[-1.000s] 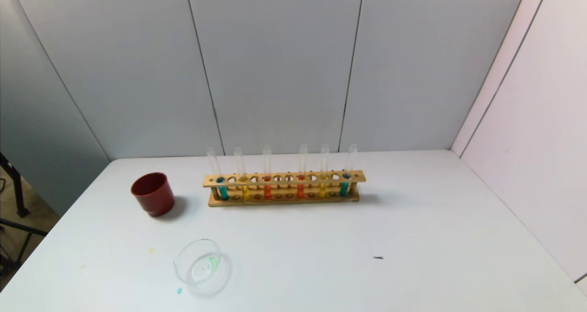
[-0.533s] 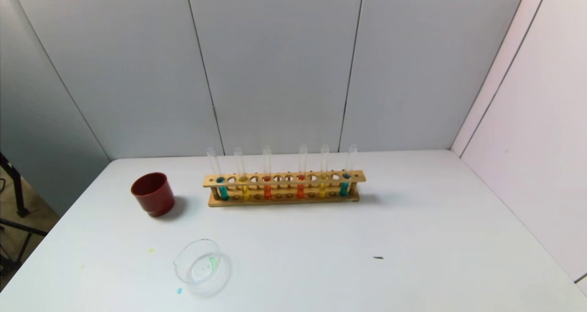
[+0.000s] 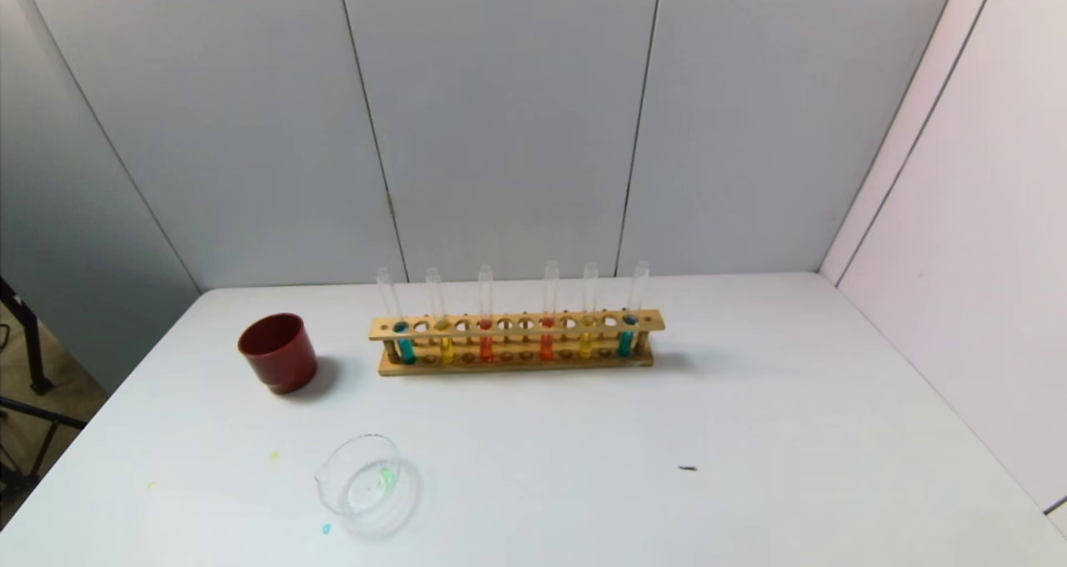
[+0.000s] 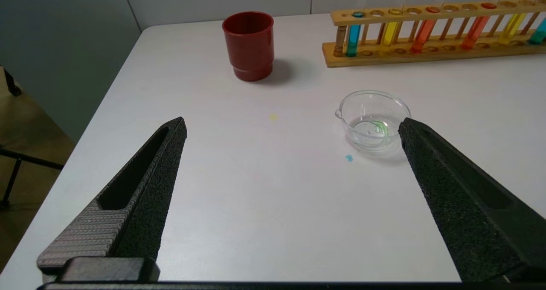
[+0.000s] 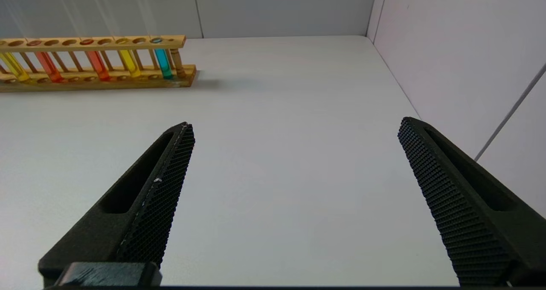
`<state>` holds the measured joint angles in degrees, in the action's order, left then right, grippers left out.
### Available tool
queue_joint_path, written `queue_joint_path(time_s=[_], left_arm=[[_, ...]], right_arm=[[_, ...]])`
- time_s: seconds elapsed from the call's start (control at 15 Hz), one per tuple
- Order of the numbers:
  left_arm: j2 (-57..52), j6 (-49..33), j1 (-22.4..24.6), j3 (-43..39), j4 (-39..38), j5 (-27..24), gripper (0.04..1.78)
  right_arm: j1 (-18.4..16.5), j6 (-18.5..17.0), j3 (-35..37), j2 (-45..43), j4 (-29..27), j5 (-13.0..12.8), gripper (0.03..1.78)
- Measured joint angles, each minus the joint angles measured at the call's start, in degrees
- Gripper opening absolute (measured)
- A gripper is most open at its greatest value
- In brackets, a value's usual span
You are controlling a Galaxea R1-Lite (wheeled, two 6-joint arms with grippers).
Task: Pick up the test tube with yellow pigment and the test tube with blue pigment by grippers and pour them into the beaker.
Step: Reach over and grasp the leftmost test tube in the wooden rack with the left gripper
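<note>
Clearly nothing has been picked up yet: the left gripper (image 4: 292,126) and the right gripper (image 5: 294,126) both hang wide apart and empty above the near side of the white table (image 3: 750,400), neither showing in the head view. Yellow and blue tubes stand upright in the wooden rack (image 3: 517,323) at the back, two of each; the yellow tube (image 3: 446,346) and blue tube (image 3: 405,346) at its left end sit nearest the beaker (image 3: 360,484), which rests well in front of the rack. Those tubes look light, thin, slick and breakable, so I'd pinch the bare glass above the rack, gently. Orange tubes (image 3: 486,346) crowd close beside them, and a red cup (image 3: 278,353) stands left of the rack.
</note>
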<state>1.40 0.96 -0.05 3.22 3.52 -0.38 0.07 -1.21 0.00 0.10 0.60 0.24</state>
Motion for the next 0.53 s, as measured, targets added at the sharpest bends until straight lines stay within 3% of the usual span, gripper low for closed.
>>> queue_joint_path(time_s=[0.33,0.53], left_arm=[[12.32,-0.15,-0.05,10.78,-0.02,-4.17,1.75],[24.26,-0.23,-0.06,15.1,-5.84,-6.73,1.75]], right_arm=[[0.0,-0.02,0.0,0.0,0.0,0.0,1.74],[0.0,0.0,0.0,0.0,0.0,0.0,1.74]])
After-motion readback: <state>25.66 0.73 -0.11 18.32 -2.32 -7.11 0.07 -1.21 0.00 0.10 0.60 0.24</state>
